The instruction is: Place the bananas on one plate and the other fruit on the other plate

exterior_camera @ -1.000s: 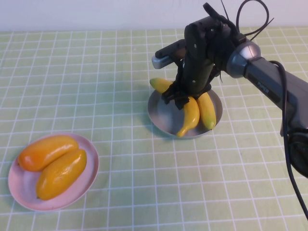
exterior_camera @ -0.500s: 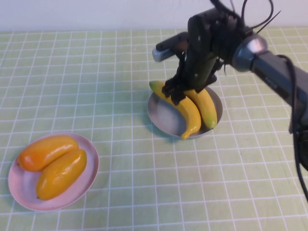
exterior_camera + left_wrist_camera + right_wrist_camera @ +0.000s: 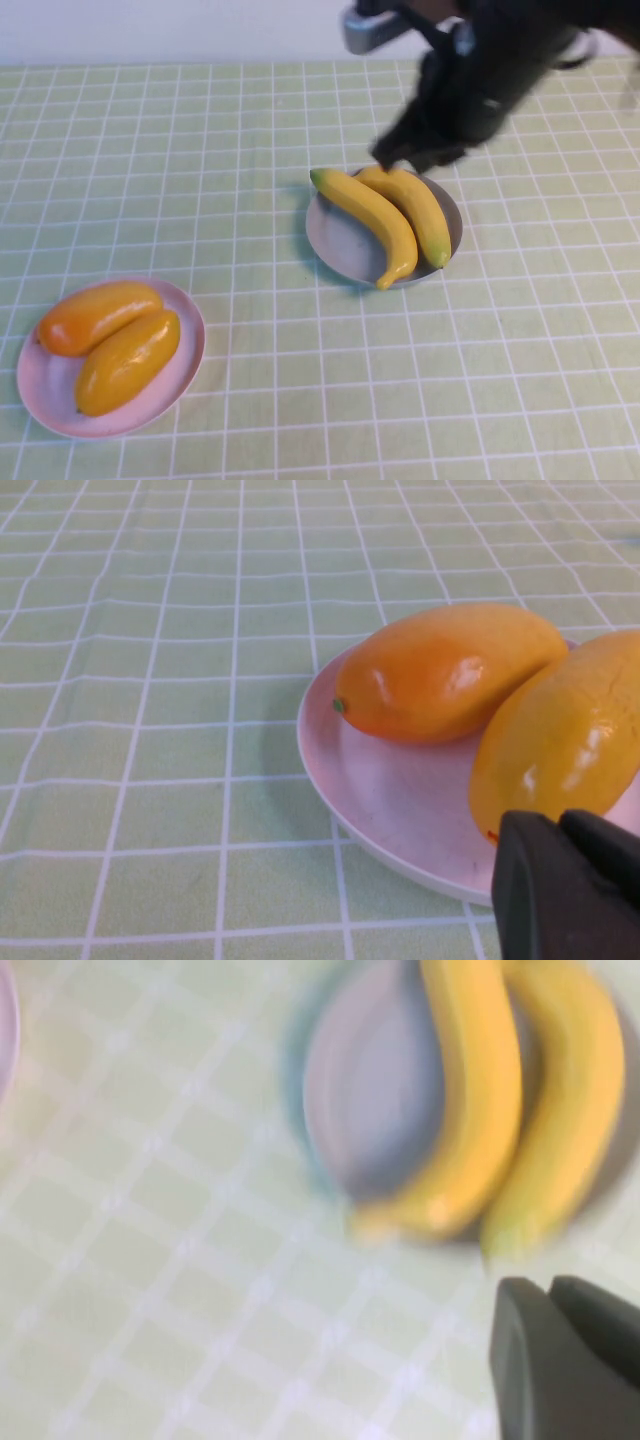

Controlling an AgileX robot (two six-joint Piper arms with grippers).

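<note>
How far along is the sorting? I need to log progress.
Sorting looks done: both bananas lie on the grey plate, both mangoes on the pink plate. Nothing is in hand: the right gripper is above the grey plate's far rim, holding nothing; the left gripper sits shut beside the pink plate. Nothing remains to sort.

The right arm is a bulky black mass, smeared in the high view, with a silver-grey rounded block jutting from its upper end and what may be a pale round fitting near the middle. Its hand (image 3: 412, 155) ends in dark, matte fingers (image 3: 560, 1360) with rounded edges. The left hand (image 3: 568, 885) shows the same black, blocky, smooth-faced fingers, pressed together
</note>
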